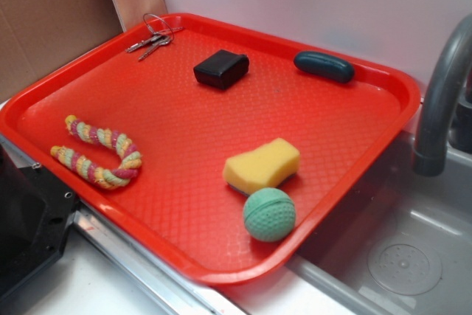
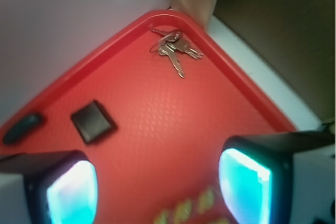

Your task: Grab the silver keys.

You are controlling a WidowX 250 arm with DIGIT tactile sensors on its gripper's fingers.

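My gripper (image 2: 157,192) hangs spread and empty at the frame's bottom; the small shiny silver keys (image 2: 173,48) lie upper centre in the red plastic tray's (image 2: 157,129) corner.

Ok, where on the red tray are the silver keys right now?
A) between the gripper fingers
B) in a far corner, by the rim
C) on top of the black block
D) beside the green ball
B: the silver keys lie in the red tray corner, apart from the black block and the open gripper.
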